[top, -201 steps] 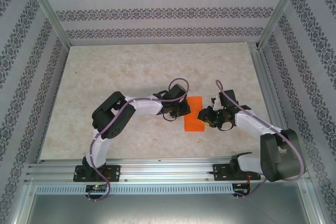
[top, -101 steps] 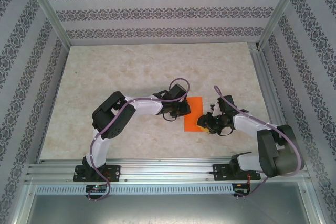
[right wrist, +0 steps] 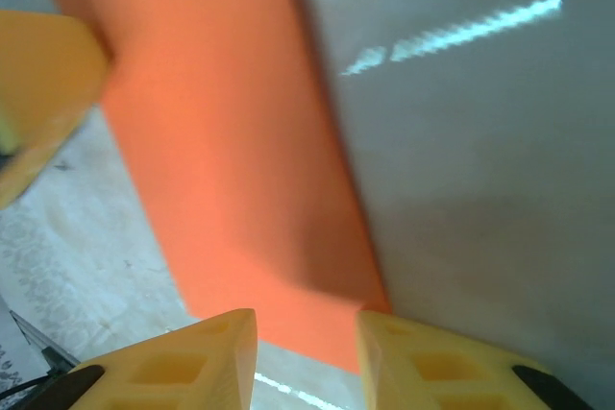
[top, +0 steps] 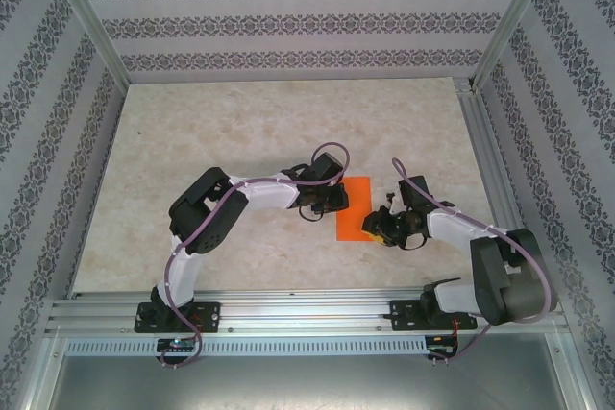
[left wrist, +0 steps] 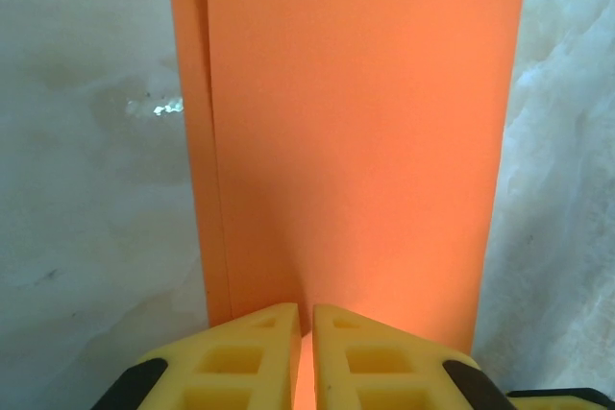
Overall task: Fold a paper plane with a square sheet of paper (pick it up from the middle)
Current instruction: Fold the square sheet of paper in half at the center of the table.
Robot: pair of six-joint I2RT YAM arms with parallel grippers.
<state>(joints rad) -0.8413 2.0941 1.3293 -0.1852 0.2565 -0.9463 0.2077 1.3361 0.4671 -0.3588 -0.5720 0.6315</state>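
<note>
The square sheet of paper [top: 354, 208] is bright orange and lies on the table as a narrow upright rectangle, folded double, with a second layer edge showing along its left side [left wrist: 197, 141]. My left gripper [top: 338, 201] is at the sheet's left edge. Its yellow jaws [left wrist: 306, 319] are shut on the paper, and orange shows in the slit between them. My right gripper [top: 370, 229] is at the sheet's near right corner. It stands open [right wrist: 306, 328], its fingertips on either side of that corner of the paper [right wrist: 231, 170] without pinching it. No paper plane is in view.
The beige marbled tabletop [top: 240, 132] spreads around the sheet. Aluminium frame posts and patterned walls enclose it, with a rail [top: 288, 309] along the near edge. In the right wrist view a yellow finger of the left gripper [right wrist: 43, 84] shows at upper left.
My right gripper has moved lower and slightly nearer, to the sheet's near right corner. The left gripper and the paper have stayed put.
</note>
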